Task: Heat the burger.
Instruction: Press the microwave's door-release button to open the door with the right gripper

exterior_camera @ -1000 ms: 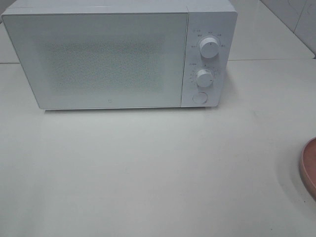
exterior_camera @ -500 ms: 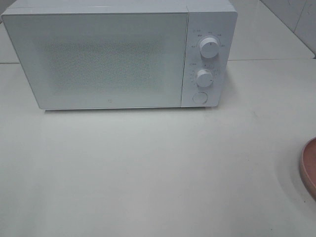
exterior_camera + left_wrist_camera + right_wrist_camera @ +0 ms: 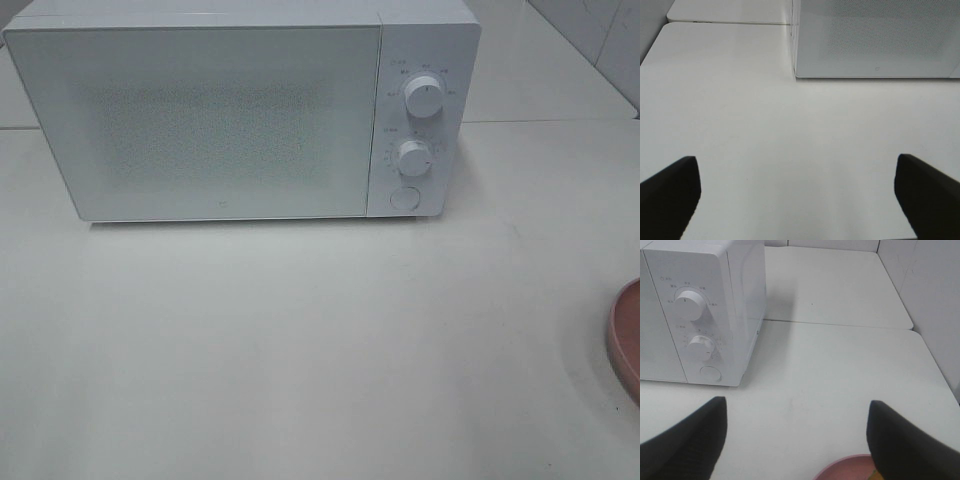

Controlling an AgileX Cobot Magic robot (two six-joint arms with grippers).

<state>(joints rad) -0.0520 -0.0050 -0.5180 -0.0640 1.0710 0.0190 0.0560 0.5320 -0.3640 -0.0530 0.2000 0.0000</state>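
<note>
Jaws, left and right, gape wide and empty near the shut microwave (image 3: pixel 220 120).

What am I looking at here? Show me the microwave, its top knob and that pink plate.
microwave (image 3: pixel 220 120): high outside view, middle of its closed door.
top knob (image 3: pixel 425 97): high outside view, centre of the knob's face.
pink plate (image 3: pixel 624 340): high outside view, the bare part showing at the picture's right edge.
</note>
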